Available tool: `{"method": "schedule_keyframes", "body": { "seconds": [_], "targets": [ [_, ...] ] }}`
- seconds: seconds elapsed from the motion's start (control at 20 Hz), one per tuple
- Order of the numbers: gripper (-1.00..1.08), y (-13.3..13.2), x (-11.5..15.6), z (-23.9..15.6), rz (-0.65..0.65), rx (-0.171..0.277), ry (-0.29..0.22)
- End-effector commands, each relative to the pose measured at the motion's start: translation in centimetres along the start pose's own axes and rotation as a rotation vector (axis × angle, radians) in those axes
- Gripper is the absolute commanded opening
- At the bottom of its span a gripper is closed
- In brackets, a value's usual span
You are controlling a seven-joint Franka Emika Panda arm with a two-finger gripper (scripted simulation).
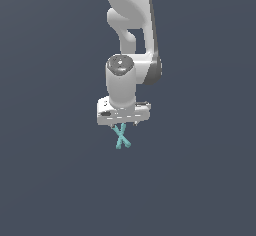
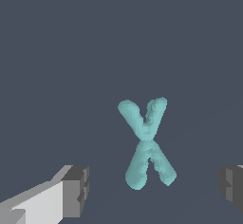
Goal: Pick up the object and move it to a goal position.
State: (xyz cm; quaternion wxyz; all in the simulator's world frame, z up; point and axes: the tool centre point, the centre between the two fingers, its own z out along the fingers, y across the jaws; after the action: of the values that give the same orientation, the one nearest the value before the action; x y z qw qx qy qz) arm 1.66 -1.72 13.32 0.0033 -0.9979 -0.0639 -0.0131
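Two grey finger pads point(image 2: 76, 191) frame the wrist view, one on each side with a wide gap between them, so the white two-fingered gripper point(image 1: 122, 125) stands open and holds nothing; between those pads, touching neither, lies the small teal X-shaped piece of two crossed thin bars point(image 2: 146, 142), flat on the plain dark grey floor point(image 2: 57, 52); in the exterior view the same piece point(image 1: 121, 137) shows just below the gripper, which points straight down from the white arm point(image 1: 131, 20); I judge the spread jaws are set this way to straddle the cross before closing; whether the fingertips have reached its level I cannot tell; no goal marker shows in either view, so the pick-up seems not yet made.
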Motion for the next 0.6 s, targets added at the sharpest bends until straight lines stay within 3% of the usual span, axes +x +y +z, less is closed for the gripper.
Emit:
{"method": "schedule_keyframes", "body": {
  "seconds": [0.0,0.55],
  "targets": [
    [1.0,0.6,-0.1,2.0,-0.036,-0.002,-0.009],
    [1.0,1.6,-0.6,6.0,-0.108,-0.003,-0.027]
  ]
}}
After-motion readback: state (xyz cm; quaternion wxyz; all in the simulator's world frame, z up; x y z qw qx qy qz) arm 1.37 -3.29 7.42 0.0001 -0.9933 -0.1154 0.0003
